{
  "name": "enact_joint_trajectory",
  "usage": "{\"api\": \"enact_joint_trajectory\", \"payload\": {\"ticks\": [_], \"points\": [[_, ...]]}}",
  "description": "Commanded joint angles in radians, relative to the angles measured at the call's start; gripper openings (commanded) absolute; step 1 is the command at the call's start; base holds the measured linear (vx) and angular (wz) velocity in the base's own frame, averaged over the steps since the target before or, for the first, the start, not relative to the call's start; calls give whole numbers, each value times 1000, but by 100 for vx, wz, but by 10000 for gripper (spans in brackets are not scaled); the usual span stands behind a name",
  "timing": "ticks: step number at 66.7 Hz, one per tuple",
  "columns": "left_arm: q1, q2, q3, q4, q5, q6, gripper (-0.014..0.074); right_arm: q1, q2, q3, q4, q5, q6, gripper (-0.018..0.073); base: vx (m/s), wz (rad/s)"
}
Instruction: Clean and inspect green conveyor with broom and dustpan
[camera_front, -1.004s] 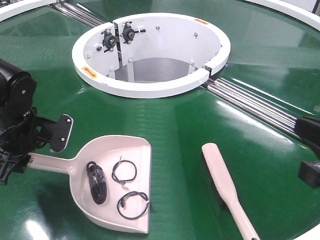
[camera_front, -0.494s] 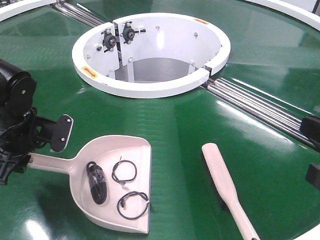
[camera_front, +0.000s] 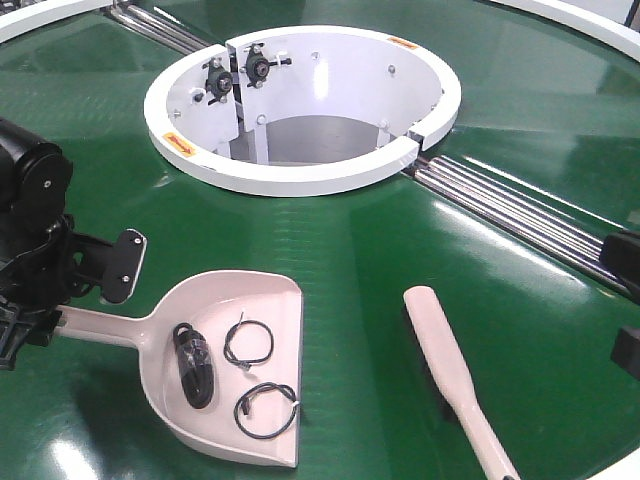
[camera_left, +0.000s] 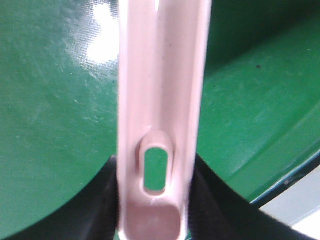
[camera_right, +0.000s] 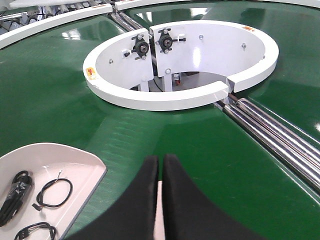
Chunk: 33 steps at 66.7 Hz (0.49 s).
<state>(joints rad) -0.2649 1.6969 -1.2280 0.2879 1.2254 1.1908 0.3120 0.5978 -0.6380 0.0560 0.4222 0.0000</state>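
The dustpan (camera_front: 235, 365) rests on the green conveyor (camera_front: 350, 250) at the front left. It holds a black cable bundle (camera_front: 192, 362) and two black wire loops (camera_front: 248, 343). My left gripper (camera_front: 28, 325) is shut on the dustpan's handle (camera_left: 160, 100), whose hang hole shows between the black fingers (camera_left: 100, 200) in the left wrist view. The broom (camera_front: 447, 365) lies flat on the belt to the right, handle toward the front edge. My right gripper (camera_right: 160, 161) hovers with its fingers nearly together. A pale strip of the broom (camera_right: 159, 210) shows through the slit.
The white circular hub (camera_front: 300, 175) stands behind, open in the middle. Chrome roller rails (camera_front: 510, 210) run from it toward the right. Black parts of the right arm (camera_front: 622, 262) sit at the right edge. A white outer rim (camera_front: 590, 25) curves at the back right.
The black right-arm parts at the right edge have barely moved. The dustpan, the broom and the left gripper have not moved.
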Motion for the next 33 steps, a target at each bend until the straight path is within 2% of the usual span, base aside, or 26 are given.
{"api": "enact_joint_trajectory", "payload": {"ticks": [1, 20, 28, 33], "points": [[-8, -39, -25, -10, 14, 0, -23, -2, 1, -27, -1, -74, -9, -10, 0, 0], [-8, -39, -25, -10, 19, 0, 8, -2, 1, -27, -1, -74, -9, -10, 0, 0], [-8, -39, -25, -10, 19, -4, 60, -2, 1, -27, -1, -74, -9, -10, 0, 0], [-8, -39, -25, -5, 16, -53, 110, -2, 1, -27, -1, -74, -9, -10, 0, 0]]}}
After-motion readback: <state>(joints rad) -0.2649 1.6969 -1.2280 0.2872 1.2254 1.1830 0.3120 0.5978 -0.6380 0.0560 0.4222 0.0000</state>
